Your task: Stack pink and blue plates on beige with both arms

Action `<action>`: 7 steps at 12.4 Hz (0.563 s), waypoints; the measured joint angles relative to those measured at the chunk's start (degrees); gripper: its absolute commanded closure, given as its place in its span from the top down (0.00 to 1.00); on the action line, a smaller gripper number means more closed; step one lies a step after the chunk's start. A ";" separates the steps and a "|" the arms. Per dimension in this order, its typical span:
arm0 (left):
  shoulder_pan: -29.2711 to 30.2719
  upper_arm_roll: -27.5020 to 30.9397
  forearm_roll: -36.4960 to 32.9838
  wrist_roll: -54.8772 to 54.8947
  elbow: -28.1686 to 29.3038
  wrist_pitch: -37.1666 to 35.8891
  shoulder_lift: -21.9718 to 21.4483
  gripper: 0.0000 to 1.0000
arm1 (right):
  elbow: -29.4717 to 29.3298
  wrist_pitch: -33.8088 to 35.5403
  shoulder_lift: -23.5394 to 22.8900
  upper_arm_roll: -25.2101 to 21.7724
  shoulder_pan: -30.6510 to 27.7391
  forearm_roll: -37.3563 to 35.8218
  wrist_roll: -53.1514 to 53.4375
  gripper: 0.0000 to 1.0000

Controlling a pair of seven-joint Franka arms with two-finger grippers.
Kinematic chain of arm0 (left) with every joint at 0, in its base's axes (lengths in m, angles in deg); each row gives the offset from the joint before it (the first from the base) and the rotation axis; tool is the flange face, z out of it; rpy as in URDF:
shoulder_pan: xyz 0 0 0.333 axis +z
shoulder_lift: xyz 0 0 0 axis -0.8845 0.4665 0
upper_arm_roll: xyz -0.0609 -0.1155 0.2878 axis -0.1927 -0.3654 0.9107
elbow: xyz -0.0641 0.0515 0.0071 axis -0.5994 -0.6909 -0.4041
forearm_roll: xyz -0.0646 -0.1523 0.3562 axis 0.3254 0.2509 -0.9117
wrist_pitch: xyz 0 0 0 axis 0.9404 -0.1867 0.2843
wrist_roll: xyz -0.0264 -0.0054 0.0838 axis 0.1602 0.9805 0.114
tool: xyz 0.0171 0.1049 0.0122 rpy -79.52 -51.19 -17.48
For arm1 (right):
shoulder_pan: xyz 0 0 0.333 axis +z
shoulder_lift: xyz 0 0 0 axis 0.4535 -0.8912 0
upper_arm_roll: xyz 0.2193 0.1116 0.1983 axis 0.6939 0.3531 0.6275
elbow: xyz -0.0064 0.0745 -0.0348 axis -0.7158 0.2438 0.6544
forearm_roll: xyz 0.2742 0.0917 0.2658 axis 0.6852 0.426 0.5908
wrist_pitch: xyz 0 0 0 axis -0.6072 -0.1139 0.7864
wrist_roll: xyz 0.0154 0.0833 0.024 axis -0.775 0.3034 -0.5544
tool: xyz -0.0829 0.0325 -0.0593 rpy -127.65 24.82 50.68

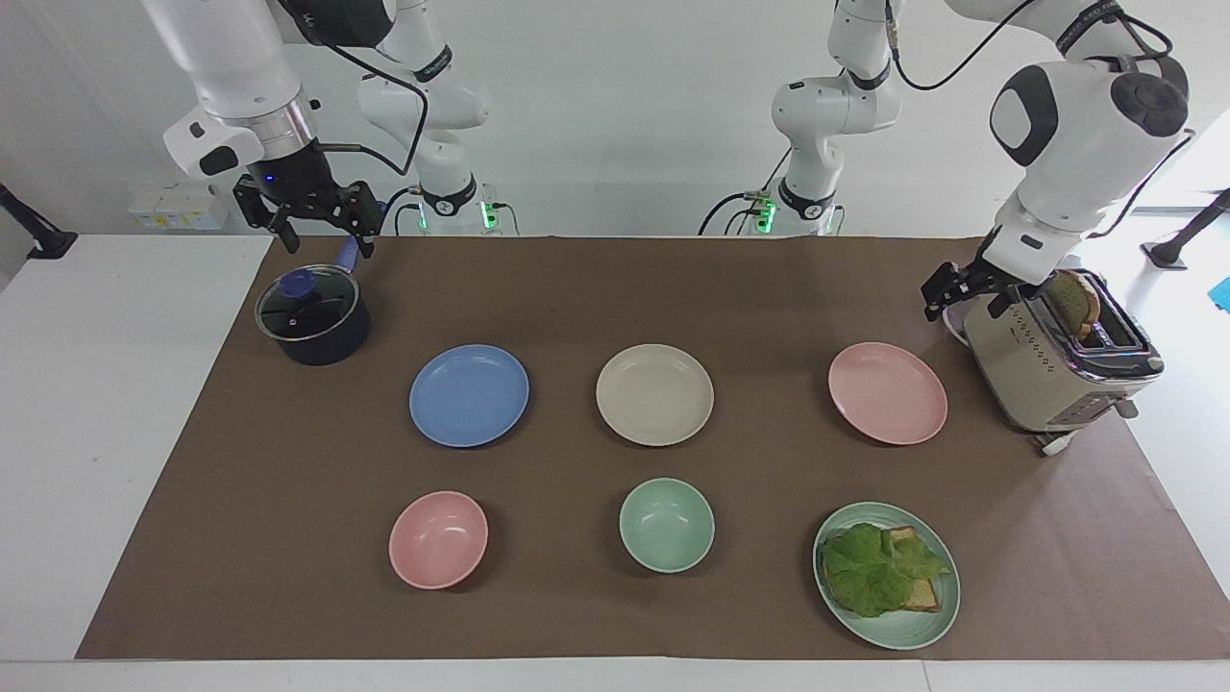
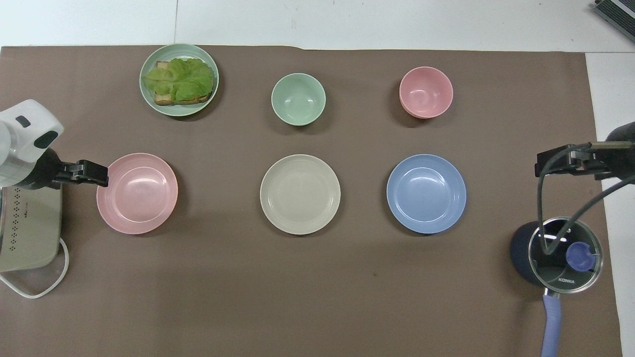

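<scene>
Three matching plates are lying in a row across the middle of the desk [image 1: 144, 384], each flat on the brown mat [image 2: 297, 297] and well apart from its neighbours. The beige plate [image 1: 654, 394] is sitting in the centre, which looks like a deliberate layout: it is placing the stacking target between the two arms, with one coloured plate on each arm's side. The pink plate [image 1: 887, 392] is lying toward the left arm's end, beside the toaster [image 1: 1052, 360], and the blue plate [image 1: 469, 395] is lying toward the right arm's end, near the lidded pot [image 1: 312, 316]. Nothing is stacked yet.

The left hand [image 1: 961, 293] is hanging well above the desk near the toaster, higher than the pink plate's rim and not touching it. Its fingers are standing apart and gripping nothing, presumably so they can straddle the thin rim. From above, the left hand [image 2: 89, 172] is overlapping the plate's edge, but the facing view is showing it clear of the plate.

The right hand [image 1: 309, 219] is waiting in the air near the pot, fingers spread and empty.

Farther from the robots, a pink bowl [image 1: 438, 539], a green bowl [image 1: 667, 525] and a green plate with lettuce and toast [image 1: 886, 575] are sitting out of the plates' path.
</scene>
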 measured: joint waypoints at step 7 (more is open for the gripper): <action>6.17 0.20 -0.02 -0.62 9.96 12.26 6.22 1.00 | 0.00 0.00 0.00 0.00 -0.03 0.00 0.00 1.00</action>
